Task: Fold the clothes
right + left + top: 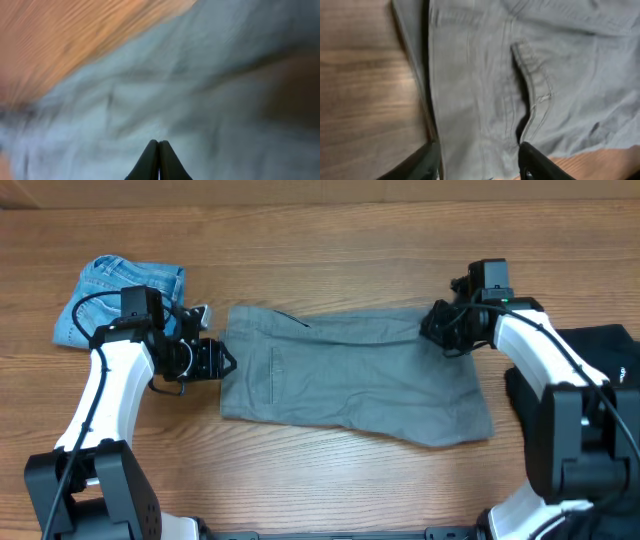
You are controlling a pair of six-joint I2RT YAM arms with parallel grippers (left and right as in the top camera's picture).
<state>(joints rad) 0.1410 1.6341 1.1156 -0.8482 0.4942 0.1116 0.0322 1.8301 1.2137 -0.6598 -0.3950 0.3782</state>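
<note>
Now my left claw (479, 159) stands spread astride the waistband of the grey shorts (350, 380), lying flat on the worktop (330, 480); I'd close squarely on both layers before lifting. My right claw (159, 150) is pressed together at their far right corner.

Cloth shorts (350, 375) lie between denim shorts (105, 290) and a third garment (600, 340).

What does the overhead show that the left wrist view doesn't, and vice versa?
Only overhead: denim shorts left of the grey shorts, a black garment at the right, and the right gripper at the grey shorts' upper right corner. Only left wrist: the slit pocket and its stitching close up, with cloth between the spread fingers of the left gripper. Both: grey shorts flat on the wood table.
</note>
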